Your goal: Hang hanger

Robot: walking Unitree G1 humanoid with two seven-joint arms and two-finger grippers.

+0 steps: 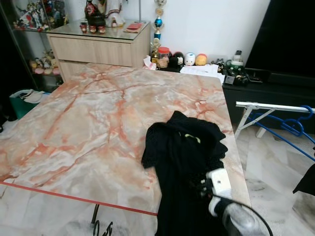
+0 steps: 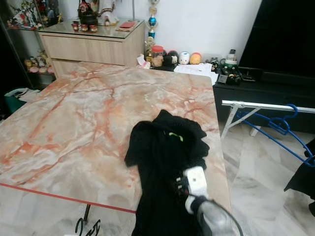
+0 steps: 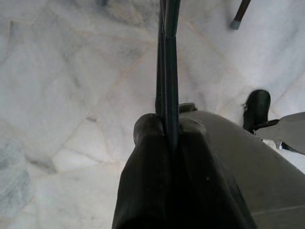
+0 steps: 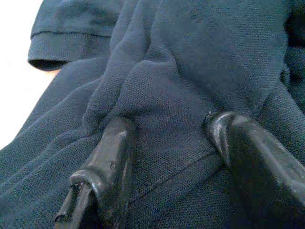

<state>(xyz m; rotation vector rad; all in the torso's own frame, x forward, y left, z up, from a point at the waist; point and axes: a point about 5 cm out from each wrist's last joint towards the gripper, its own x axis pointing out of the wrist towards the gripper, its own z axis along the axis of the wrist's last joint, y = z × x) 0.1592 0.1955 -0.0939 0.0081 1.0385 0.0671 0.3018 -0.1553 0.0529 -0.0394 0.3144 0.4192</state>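
Thin black hanger (image 3: 167, 71), pinched upright above pale floor, black shirt (image 1: 184, 167) crumpled on marble table's near right edge

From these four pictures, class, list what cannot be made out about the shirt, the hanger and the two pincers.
1. Dark shirt: its lower part is cut off by the eye views' bottom edge.
2. Right pincer: the fingers press into the cloth, so whether any is pinched stays unclear.
3. Left pincer: shut on thin dark rods; what they belong to is cut off.
4. Blue hanger on the white rack: partly cut off.
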